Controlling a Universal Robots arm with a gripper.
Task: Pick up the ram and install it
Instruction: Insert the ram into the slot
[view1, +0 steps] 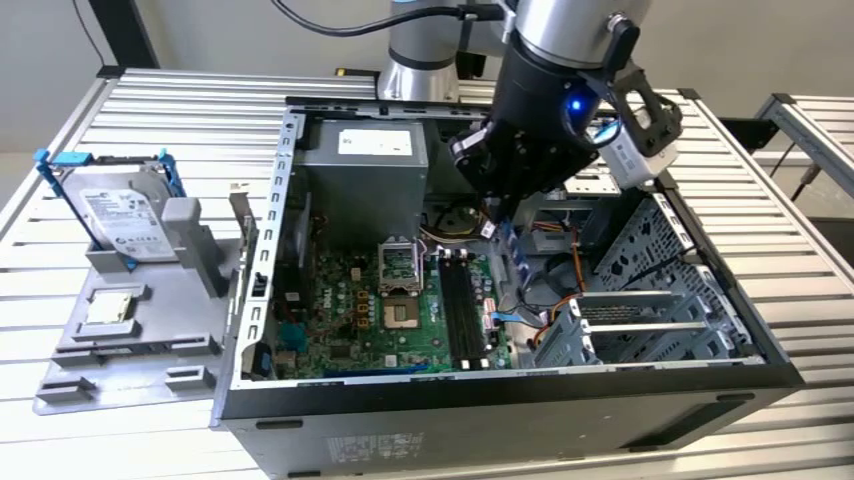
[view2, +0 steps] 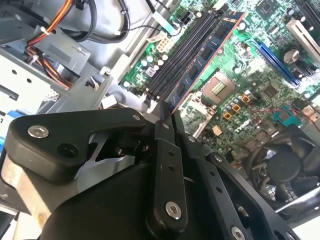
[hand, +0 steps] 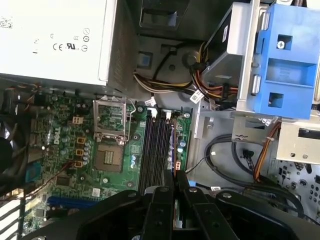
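The ram (view2: 206, 52) is a long blue stick with black chips, and my gripper (view2: 167, 112) is shut on its near end. It runs lengthwise along the black memory slots (view2: 182, 57) of the green motherboard (view2: 250, 75). In the first wrist view the ram (hand: 173, 150) shows edge-on as a thin line by the slots (hand: 155, 150), just ahead of the gripper (hand: 175, 175). Whether it touches a slot I cannot tell. In the exterior view the gripper (view1: 497, 218) reaches down into the open computer case (view1: 507, 385), over the slots (view1: 461, 305).
The silver power supply (view1: 367, 150) fills the case's far left corner. A processor socket (hand: 111, 157) lies beside the slots. Bundled cables (hand: 220, 155) and a metal drive cage (view1: 641, 320) crowd the other side. A hard drive with blue rails (view1: 127, 215) stands on a grey fixture at the exterior view's left.
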